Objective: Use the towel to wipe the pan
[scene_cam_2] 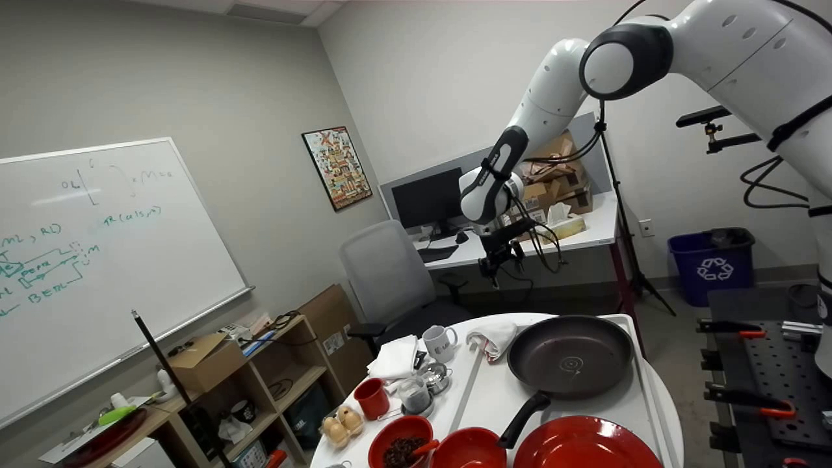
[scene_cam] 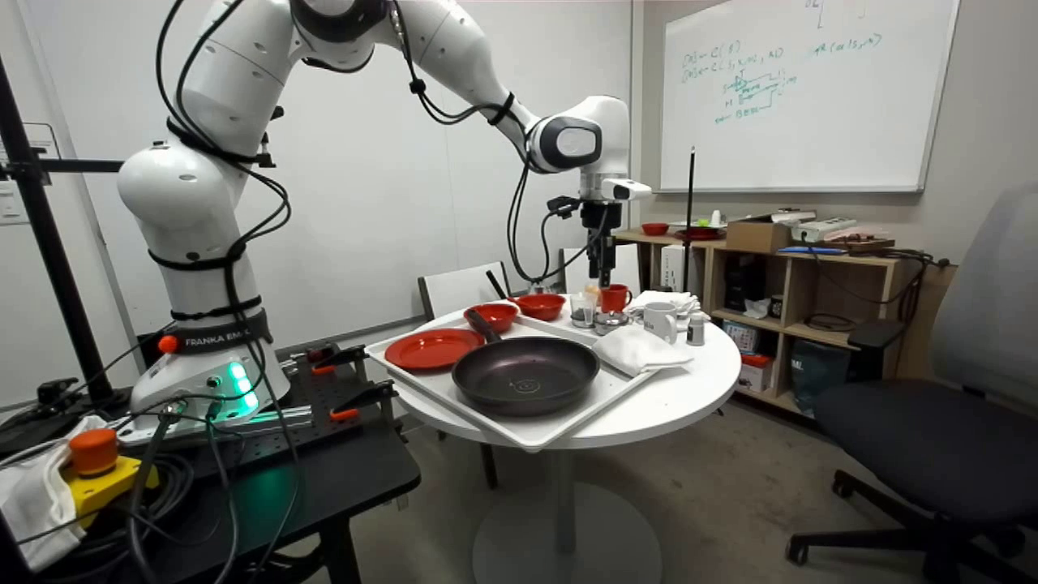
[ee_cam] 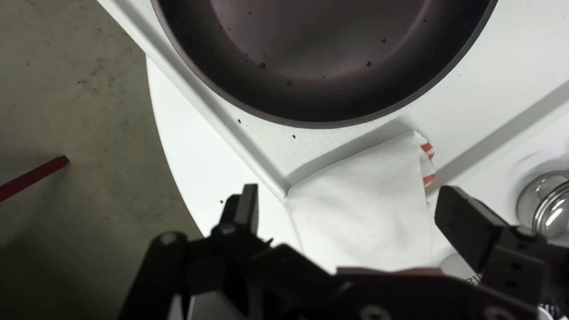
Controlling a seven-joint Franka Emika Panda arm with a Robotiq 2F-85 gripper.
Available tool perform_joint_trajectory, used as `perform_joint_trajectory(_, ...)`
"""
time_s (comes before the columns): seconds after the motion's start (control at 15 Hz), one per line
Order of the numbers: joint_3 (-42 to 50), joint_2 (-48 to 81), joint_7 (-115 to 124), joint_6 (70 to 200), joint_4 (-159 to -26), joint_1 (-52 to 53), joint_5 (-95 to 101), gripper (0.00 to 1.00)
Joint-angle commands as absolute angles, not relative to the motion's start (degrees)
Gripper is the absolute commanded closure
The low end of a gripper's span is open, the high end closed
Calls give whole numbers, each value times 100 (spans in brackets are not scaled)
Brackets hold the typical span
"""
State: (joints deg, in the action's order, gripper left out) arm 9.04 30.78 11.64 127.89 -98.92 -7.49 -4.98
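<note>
The black pan point(scene_cam: 525, 375) rests on a white tray point(scene_cam: 610, 393) on the round table. It shows in both exterior views point(scene_cam_2: 571, 357), and part of it is at the top of the wrist view point(ee_cam: 324, 100), with dark specks inside. The folded white towel point(scene_cam: 636, 350) lies over the tray's corner beside the pan, apart from it. It also shows in an exterior view point(scene_cam_2: 492, 339) and in the wrist view point(ee_cam: 360, 209), with red stripes at one edge. My gripper point(ee_cam: 349, 198) is open, empty and above the towel, fingers pointing down. It also shows in both exterior views point(scene_cam: 602, 274) point(scene_cam_2: 495, 276).
A red plate point(scene_cam: 434, 349) and red bowls point(scene_cam: 539, 306) point(scene_cam_2: 468, 448) stand near the pan handle. A white mug point(scene_cam: 660, 321), red mug point(scene_cam_2: 372, 398), shaker point(scene_cam: 696, 329), metal-lidded jar point(ee_cam: 549, 204) and stacked white cloths point(scene_cam_2: 394, 357) stand beside the tray.
</note>
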Motion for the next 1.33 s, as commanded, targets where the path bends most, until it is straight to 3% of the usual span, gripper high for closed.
perform_joint_trajectory(0.0, 773, 3857, 1234, 12326, -8818, -958, -746, 0)
perform_joint_trajectory(0.6, 536, 5168, 1309, 11204, -7023, -1024, -877, 0)
perform_joint_trajectory(1.27, 898, 5982, 1436, 12373, -6721, -727, -148, 0)
